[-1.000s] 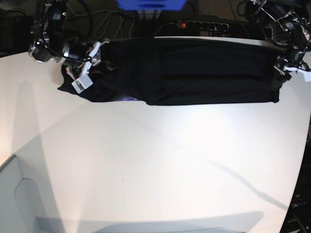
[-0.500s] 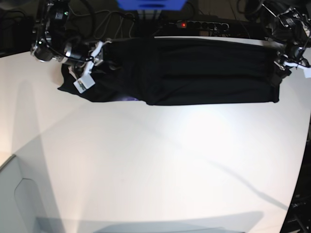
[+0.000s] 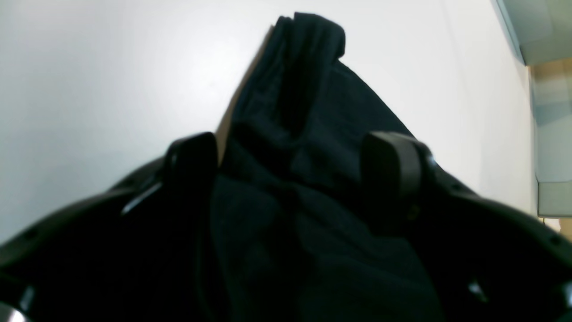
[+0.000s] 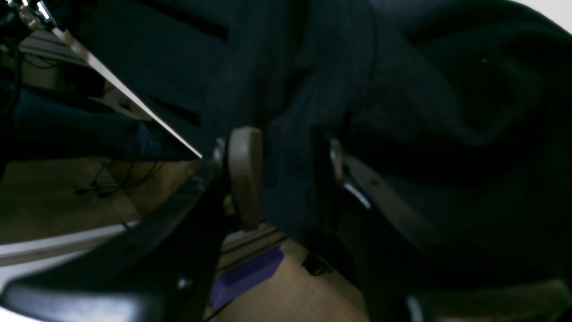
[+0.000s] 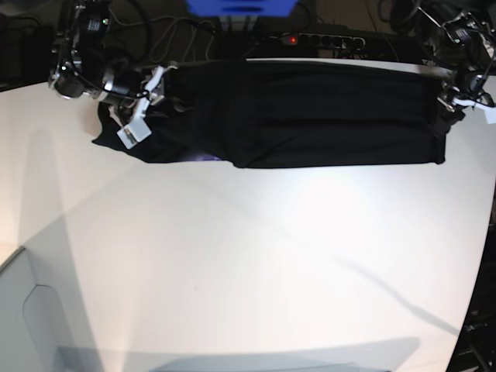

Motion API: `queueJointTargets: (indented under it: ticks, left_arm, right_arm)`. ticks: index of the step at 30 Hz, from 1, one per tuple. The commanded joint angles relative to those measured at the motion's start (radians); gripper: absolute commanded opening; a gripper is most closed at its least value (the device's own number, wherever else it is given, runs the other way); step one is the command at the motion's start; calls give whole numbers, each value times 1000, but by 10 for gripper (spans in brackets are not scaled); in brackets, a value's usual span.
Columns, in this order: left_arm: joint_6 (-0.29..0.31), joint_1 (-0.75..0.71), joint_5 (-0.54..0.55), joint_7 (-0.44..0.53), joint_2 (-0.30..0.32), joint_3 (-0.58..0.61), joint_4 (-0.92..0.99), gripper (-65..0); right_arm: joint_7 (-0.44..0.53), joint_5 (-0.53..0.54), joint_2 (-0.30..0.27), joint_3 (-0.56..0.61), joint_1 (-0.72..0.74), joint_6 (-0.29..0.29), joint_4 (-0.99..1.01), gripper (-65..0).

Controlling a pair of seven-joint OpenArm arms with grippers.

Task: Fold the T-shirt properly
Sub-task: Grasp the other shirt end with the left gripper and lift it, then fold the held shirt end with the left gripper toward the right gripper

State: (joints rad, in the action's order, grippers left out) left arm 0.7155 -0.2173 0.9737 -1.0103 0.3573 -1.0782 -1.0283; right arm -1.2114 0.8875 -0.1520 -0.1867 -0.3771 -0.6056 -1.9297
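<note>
The black T-shirt point(image 5: 310, 112) lies as a long folded band along the far edge of the white table point(image 5: 248, 256). My right gripper point(image 5: 146, 105), on the left of the base view, is part open over the shirt's left end. In the right wrist view a bunch of cloth point(image 4: 295, 112) shows beyond the fingers of that gripper point(image 4: 290, 174). My left gripper point(image 5: 448, 105), on the right of the base view, is open at the shirt's right end. In the left wrist view dark cloth point(image 3: 304, 89) fills the gap of that gripper point(image 3: 292, 161). The orange-red neck mark is hidden.
A power strip with a red light point(image 5: 314, 37), a blue object point(image 5: 240, 6) and cables lie behind the table's far edge. A grey box point(image 5: 27, 310) stands at the near left corner. The table's right edge curves in toward the near right corner.
The arm on the right of the base view has drawn back slightly toward the far edge. The other arm and the shirt look almost unchanged.
</note>
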Motion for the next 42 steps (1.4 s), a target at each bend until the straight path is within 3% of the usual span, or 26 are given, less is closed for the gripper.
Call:
queueJointTargets:
  ticks: [1, 7, 21, 27, 32, 42]
  left_arm:
    - [-17, -1, -54, -40, 7, 2, 1, -174]
    - [-17, 0, -54, -40, 7, 0, 1, -269]
    - [-17, 2, -45, -40, 10, -7, -1, -282]
    - [-17, 20, -43, -40, 9, -7, -1, -436]
    - [-17, 22, -42, -49, 9, -7, -13, -650]
    - [-17, -17, 129, -46, -22, -7, -192, -647]
  right_arm:
    - [14, 22, -5, -1, 3, 9, -14, -444]
    - [14, 22, -5, 0, 3, 9, -14, -444]
    - [12, 22, -5, 0, -3, 9, -14, -444]
    - [12, 22, -5, 0, -4, 9, -14, -444]
    - [12, 22, -5, 0, -4, 9, -14, -444]
    - [12, 22, -10, -18, 3, 9, -14, -444]
